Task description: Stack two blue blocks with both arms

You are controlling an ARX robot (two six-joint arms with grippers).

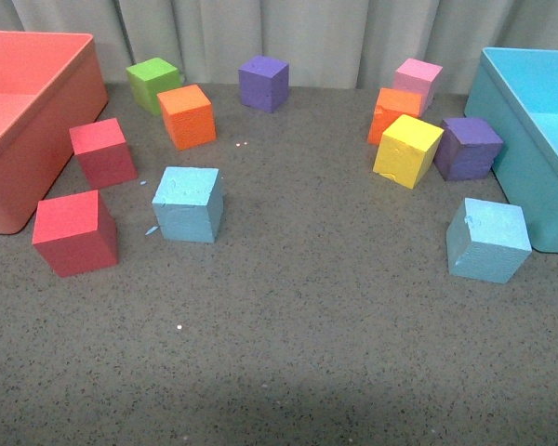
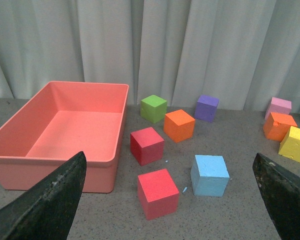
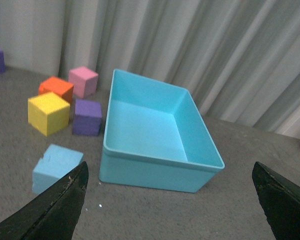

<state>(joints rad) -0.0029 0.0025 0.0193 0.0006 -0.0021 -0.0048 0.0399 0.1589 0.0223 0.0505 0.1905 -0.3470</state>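
Both my claws are spread wide and hold nothing: the left claw [image 2: 169,157] and the right claw [image 3: 170,167]. The left blue block [image 1: 188,204] sits left of middle on the surface, just right of a red cube [image 1: 74,232] and ahead of my left claw. The right blue block [image 1: 488,240] sits near right, just beside the turquoise bin [image 1: 525,186] and closer to my right claw. The two blocks lie well apart.

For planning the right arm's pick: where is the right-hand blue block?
Front view, right side: the blue block sits beside the turquoise bin, nearer the camera than the purple cube.
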